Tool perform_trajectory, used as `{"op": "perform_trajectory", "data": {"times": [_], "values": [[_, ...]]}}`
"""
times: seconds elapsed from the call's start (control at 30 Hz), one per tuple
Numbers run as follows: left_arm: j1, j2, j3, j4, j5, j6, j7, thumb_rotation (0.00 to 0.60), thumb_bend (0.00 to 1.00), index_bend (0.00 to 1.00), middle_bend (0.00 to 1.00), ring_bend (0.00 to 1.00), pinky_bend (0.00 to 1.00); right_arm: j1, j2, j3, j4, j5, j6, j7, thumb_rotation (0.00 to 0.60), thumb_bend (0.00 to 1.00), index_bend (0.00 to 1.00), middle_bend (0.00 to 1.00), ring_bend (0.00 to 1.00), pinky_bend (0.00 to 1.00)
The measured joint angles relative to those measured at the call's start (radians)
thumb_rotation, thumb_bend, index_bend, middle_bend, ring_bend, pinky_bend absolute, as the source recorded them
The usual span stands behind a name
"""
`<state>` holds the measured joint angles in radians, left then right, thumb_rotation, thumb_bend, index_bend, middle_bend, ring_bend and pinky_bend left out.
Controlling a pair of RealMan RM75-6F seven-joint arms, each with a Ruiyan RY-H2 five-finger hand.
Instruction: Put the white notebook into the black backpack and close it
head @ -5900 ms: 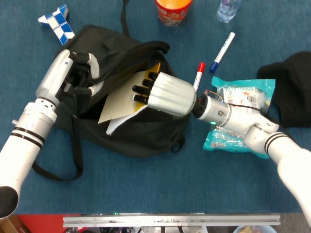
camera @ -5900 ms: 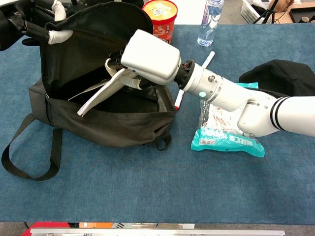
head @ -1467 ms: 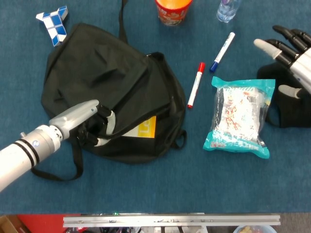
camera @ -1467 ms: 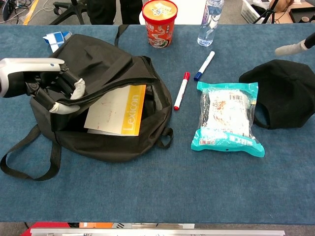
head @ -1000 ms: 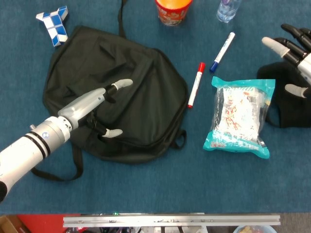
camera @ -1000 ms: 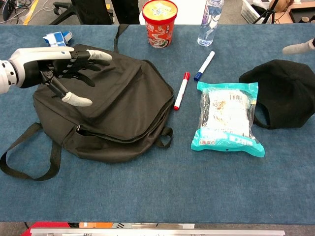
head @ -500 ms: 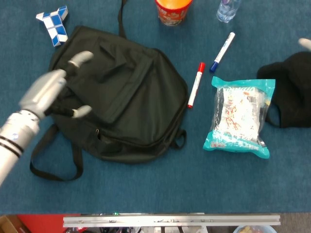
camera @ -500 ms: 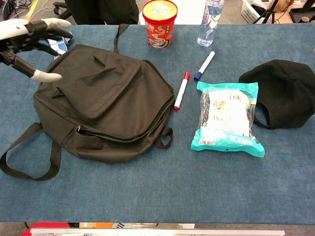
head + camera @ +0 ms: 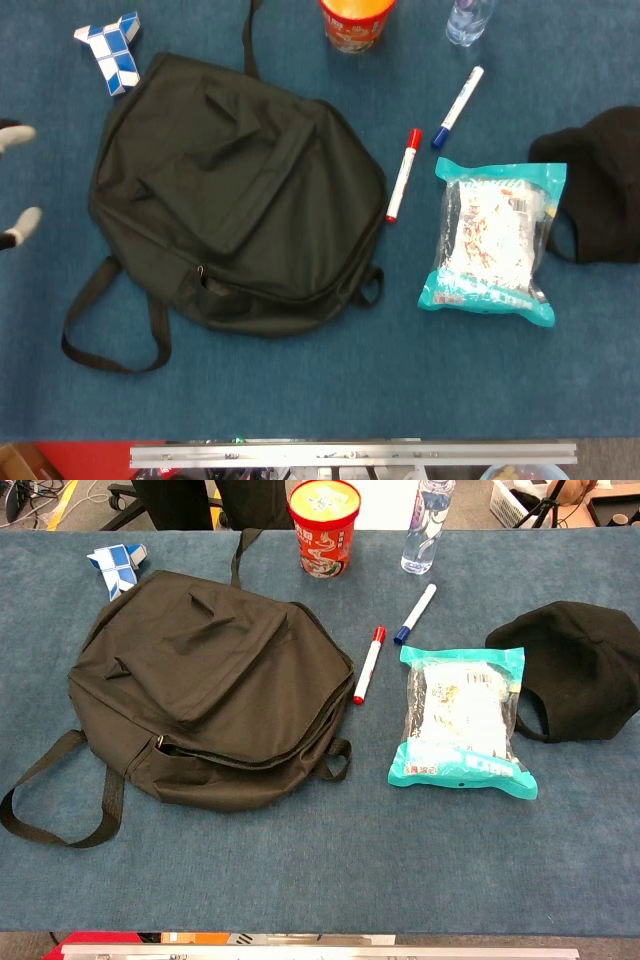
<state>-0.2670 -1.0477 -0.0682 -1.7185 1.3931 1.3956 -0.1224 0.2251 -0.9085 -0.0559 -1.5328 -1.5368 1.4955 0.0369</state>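
The black backpack (image 9: 235,195) lies flat on the blue bench (image 9: 300,390), with its flap down and its straps spread toward me. The white notebook is not visible in either view, so I cannot point to it.

Of my left hand (image 9: 17,185) I see only two pale fingers (image 9: 25,222) at the left edge of the head view, apart from each other and well apart from the backpack. They hold nothing there, but the rest of the hand is cut off (so I cannot tell how far open it is). My right hand does not show in any view.

Beyond the backpack's far left corner lies a blue and white puzzle toy (image 9: 112,47). At the far edge stand a red cup (image 9: 324,526) and a clear bottle (image 9: 423,526). To the right of the backpack lie a red marker (image 9: 403,174) and a blue marker (image 9: 457,106), near each other but not touching. Further right lies a teal snack bag (image 9: 493,240), and just beside it a black cap (image 9: 575,670).
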Motion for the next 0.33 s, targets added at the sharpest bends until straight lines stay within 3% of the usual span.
{"op": "perform_trajectory", "data": {"times": [0.33], "values": [[0.13, -0.032, 0.056, 0.065, 0.067, 0.153, 0.057, 0.6, 0.21, 0.26, 0.22, 0.16, 0.28, -0.071, -0.031, -0.009, 0.038, -0.034, 0.041, 0.024, 0.6, 0.25, 0.3, 0.4, 0.23, 0.36]]}}
